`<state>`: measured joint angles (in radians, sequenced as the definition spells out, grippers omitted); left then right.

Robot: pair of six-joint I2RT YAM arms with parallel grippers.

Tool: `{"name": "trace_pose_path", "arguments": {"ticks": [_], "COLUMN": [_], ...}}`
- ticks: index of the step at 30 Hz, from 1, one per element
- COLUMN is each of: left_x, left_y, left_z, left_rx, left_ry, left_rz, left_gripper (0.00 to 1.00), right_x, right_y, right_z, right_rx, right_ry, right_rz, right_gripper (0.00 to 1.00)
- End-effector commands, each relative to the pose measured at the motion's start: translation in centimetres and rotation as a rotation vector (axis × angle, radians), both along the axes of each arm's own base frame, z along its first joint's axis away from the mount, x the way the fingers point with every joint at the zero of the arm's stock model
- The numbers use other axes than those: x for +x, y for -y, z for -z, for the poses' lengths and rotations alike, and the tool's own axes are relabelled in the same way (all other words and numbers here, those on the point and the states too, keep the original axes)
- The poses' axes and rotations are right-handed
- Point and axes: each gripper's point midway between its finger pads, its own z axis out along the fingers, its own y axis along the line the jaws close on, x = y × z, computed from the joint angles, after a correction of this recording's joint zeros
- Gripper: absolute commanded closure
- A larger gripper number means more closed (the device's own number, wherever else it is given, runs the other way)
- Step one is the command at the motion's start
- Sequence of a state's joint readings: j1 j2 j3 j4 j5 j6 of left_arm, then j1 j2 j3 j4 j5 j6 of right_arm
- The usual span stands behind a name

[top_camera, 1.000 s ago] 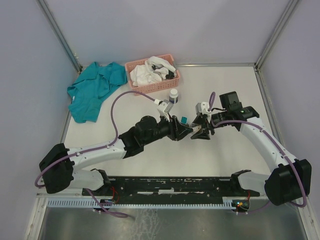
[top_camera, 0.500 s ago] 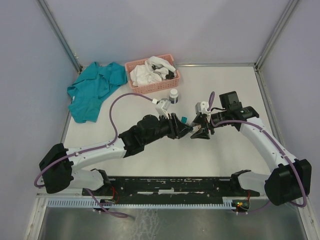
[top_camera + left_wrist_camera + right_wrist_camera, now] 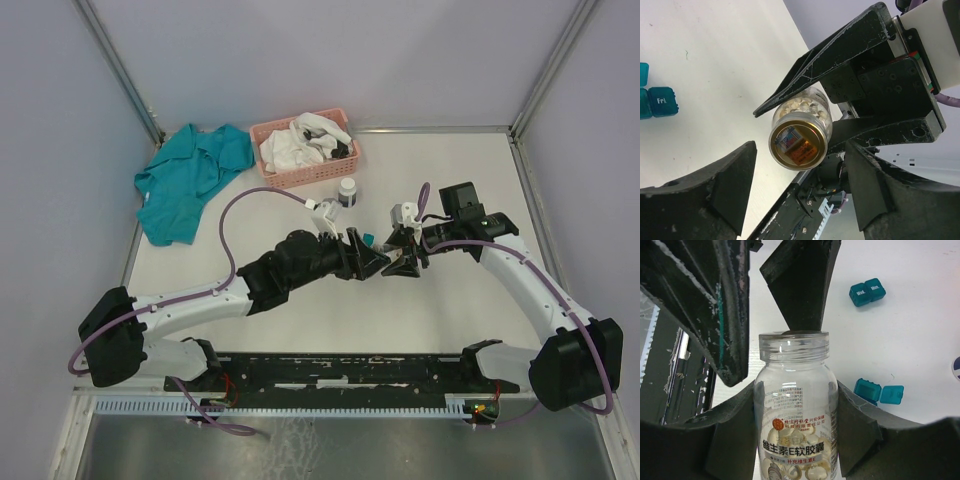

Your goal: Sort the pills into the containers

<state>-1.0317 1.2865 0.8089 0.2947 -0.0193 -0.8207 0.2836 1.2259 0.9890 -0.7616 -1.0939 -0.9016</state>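
My right gripper [image 3: 797,390] is shut on a clear pill bottle [image 3: 797,430] with pale capsules and Chinese print; its threaded neck points away from the wrist. My left gripper [image 3: 800,150] faces the bottle's round end [image 3: 800,140], open, both fingers wide of it and not touching. In the top view the two grippers meet tip to tip at mid-table, left gripper [image 3: 372,260], right gripper [image 3: 398,262]. Teal containers lie on the table: a closed pair [image 3: 867,292], an opened one [image 3: 879,392], and one marked "Fri" [image 3: 662,101].
A white bottle with a dark band [image 3: 347,190] stands just behind the grippers. Behind it is a pink lattice basket [image 3: 305,148] holding white cloth, with a teal garment [image 3: 190,180] at the back left. Metal frame posts rise at the back corners.
The left gripper's jaws have spread wider apart in front of the bottle. The right gripper and the bottle have stayed where they were.
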Motion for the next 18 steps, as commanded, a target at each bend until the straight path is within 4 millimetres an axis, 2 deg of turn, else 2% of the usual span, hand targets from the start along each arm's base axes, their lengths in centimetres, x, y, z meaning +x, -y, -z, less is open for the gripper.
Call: {"name": "trace_pose_path", "arguments": {"ticks": [1, 6, 7, 10, 15, 18], "left_x": [-0.5, -0.5, -0.6, -1.0, -2.9, -3.7], "left_y": [0.0, -1.1, -1.4, -2.3, -3.5, -4.2], "left_z": [-2.9, -1.8, -1.5, -1.4, -1.6, -0.4], "left_rx": [-0.078, -0.037, -0.026, -0.038, -0.054, 0.029], "left_ry": [0.009, 0.027, 0.036, 0.097, 0.336, 0.548], "left_rz": [0.004, -0.014, -0.017, -0.005, 0.099, 0.179], "left_gripper": [0.17, 0.07, 0.02, 0.01, 0.01, 0.01], "right_x": [0.6, 0.5, 0.5, 0.5, 0.4, 0.3], "right_y": [-0.2, -0.2, -0.2, -0.2, -0.2, -0.2], "right_z": [-1.0, -1.0, -1.0, -1.0, -1.0, -1.1], "right_rx": [0.023, 0.023, 0.023, 0.023, 0.026, 0.028], "right_ry": [0.042, 0.044, 0.044, 0.045, 0.046, 0.049], "right_rz": [-0.004, -0.005, -0.006, -0.009, -0.015, -0.017], "right_gripper": [0.99, 0.99, 0.99, 0.99, 0.99, 0.99]}}
